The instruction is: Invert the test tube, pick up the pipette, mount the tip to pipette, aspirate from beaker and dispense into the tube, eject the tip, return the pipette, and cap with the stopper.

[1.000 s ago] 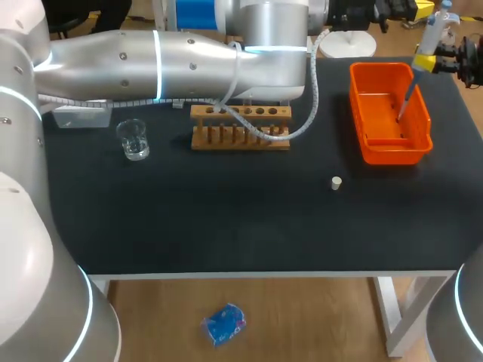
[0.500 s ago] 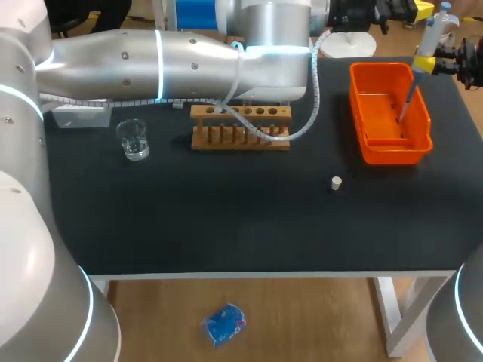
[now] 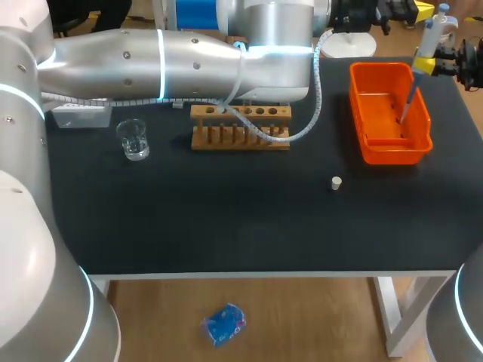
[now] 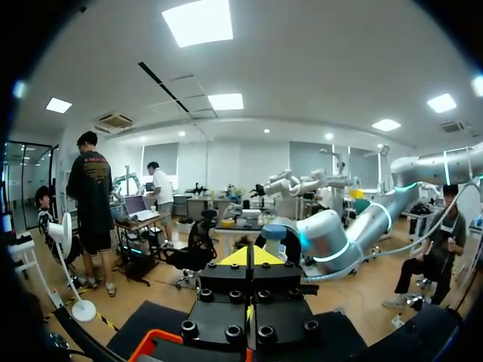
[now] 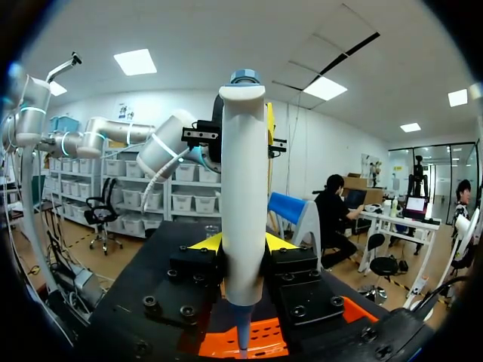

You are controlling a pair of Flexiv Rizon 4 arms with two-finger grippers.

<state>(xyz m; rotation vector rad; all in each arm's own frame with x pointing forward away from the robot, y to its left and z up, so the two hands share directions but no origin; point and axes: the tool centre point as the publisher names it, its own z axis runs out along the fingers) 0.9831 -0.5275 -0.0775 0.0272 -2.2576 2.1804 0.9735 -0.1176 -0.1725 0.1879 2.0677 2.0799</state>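
Observation:
My right gripper (image 3: 424,65) is at the table's far right corner, shut on a white pipette (image 3: 430,34) held upright; its thin tip (image 3: 402,105) hangs inside the orange bin (image 3: 367,143). In the right wrist view the pipette (image 5: 243,188) stands between the yellow fingers of the right gripper (image 5: 243,243), with the orange bin (image 5: 272,341) below. A wooden tube rack (image 3: 240,128) stands mid-table at the back, a glass beaker (image 3: 134,139) to its left. A small white stopper (image 3: 336,182) lies alone on the mat. My left gripper (image 4: 249,256) is shut on nothing and visible at the top right of the head view.
My big left arm (image 3: 181,56) stretches across the back of the table above the rack, its cable (image 3: 302,124) drooping over the rack's right end. A grey block (image 3: 75,117) lies at the back left. An orange bin corner (image 4: 151,345) shows under the left gripper.
My left arm has drifted slightly to the right. The right gripper and pipette have barely moved.

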